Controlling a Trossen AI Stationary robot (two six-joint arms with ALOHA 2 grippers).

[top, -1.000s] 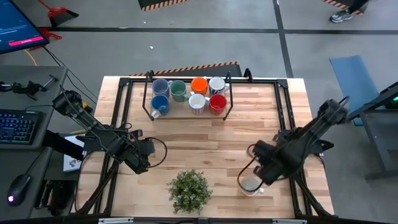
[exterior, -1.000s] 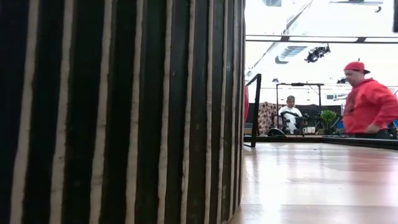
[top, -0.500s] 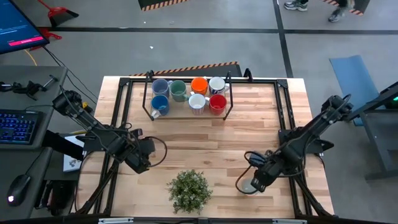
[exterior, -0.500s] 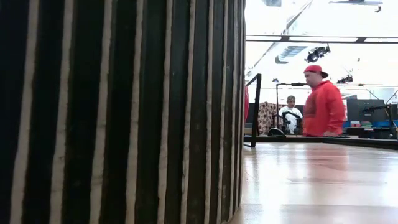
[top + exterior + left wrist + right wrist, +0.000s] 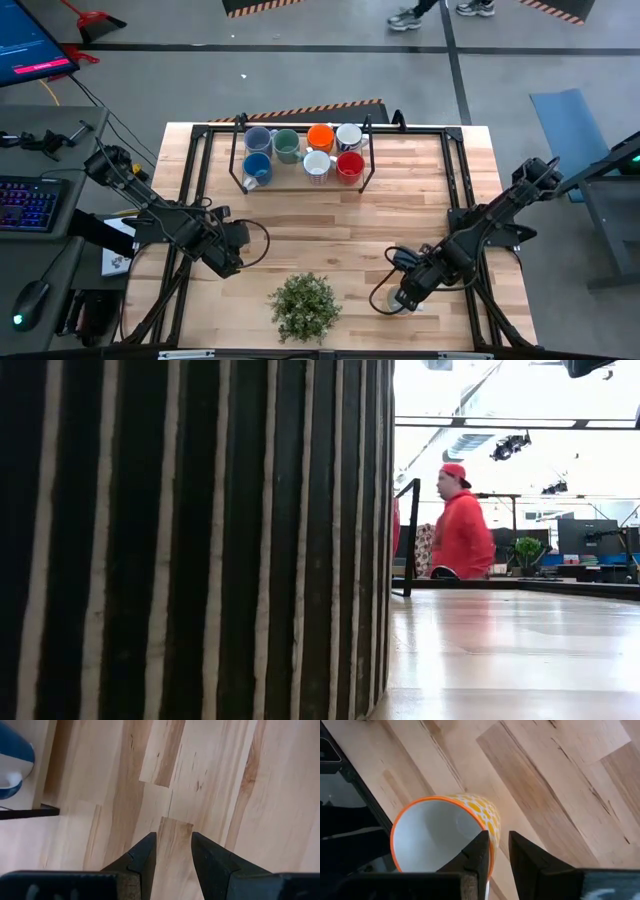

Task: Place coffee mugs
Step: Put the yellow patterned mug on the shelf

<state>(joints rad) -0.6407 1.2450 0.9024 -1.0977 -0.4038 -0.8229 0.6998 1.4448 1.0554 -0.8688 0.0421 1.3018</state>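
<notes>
Since a second ago the right gripper (image 5: 400, 298) has slid left over the lower-right mug (image 5: 392, 303). Seven mugs (image 5: 302, 153) sit racked at upper centre. Its wrist view shows jaws part open above the yellow-dotted mug; the left gripper (image 5: 171, 851) stands released, empty.

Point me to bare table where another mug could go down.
Widest bare patch: the boards between the mug rack and the potted plant, flanked by left gripper and right gripper. Crowded: the rack with seven mugs, and the near right corner, where the right gripper is at a yellow-patterned mug.
</notes>
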